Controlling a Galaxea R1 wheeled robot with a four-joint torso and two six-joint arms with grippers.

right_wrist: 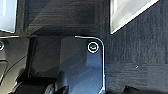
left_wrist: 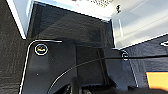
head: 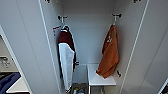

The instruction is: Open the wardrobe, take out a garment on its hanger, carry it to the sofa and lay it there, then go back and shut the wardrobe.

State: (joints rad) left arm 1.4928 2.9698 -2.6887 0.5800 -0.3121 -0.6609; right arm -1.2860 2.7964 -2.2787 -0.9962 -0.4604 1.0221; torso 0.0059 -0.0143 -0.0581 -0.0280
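Inspector: Dark carpet (left_wrist: 12,62) lay beneath both wrist cameras. Head camera?

Clerk: It faced the wardrobe (head: 25,45), doors open. Inside, the garment (head: 110,53) hung at the right on its hanger (head: 115,18); a maroon-and-white garment (head: 66,53) hung at the left.

Inspector: Wrist cameras?

Clerk: White panel edges (right_wrist: 127,15) over carpet; I cannot tell either claw's state.

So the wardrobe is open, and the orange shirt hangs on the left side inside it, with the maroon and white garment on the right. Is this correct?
Not quite: the sides are swapped. In the head view the open wardrobe has the orange shirt hanging on the right, and the maroon and white garment on the left.
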